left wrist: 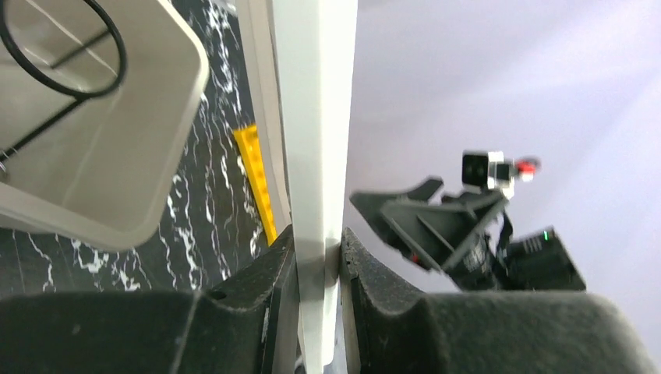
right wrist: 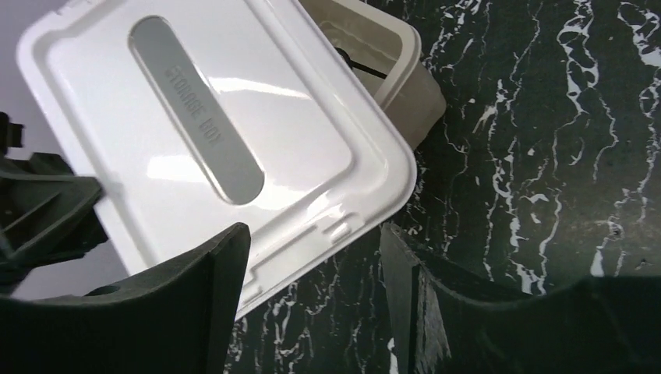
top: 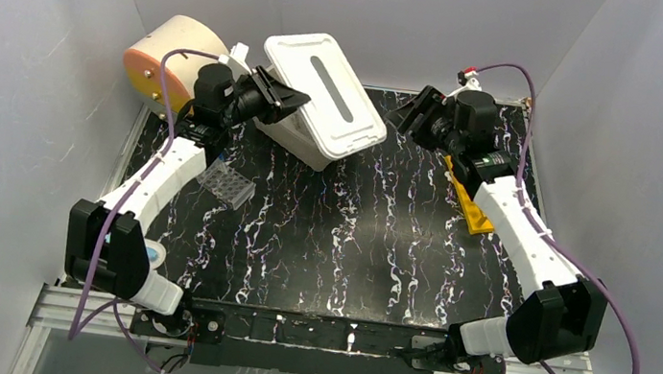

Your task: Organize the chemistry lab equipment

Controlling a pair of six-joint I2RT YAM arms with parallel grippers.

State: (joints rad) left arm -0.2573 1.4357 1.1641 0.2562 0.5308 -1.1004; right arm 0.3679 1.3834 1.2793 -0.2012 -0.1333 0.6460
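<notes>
Clamping the rim of a white rectangular plastic lid (left wrist: pixel 312 117), the left gripper (left wrist: pixel 318 253) has one black finger pressed on each face, so the lid is pinched firmly. In the top view the lid sits tilted at the far side of the black marbled table (top: pixel 350 238). It lies partly over a beige open plastic storage box (top: pixel 302 149), and part of the box mouth is uncovered. A black wire ring stand (left wrist: pixel 66 95) lies inside the box, above and to the left of the gripped edge in the left wrist view. The right gripper (right wrist: pixel 312 241) has its jaws spread wide and nothing between them. From above it stands just beside the lid's right end, not touching it. Its wrist camera looks down on the lid's top face with its grey oval inset, the box corner poking out beyond. A clear plastic tube rack (top: pixel 231 185) rests on the table beside the left forearm. A yellow flat piece (top: pixel 472 210) lies partly under the right forearm. A cream cylinder with an orange face (top: pixel 170 59) stands at the far left corner, behind the left gripper.
</notes>
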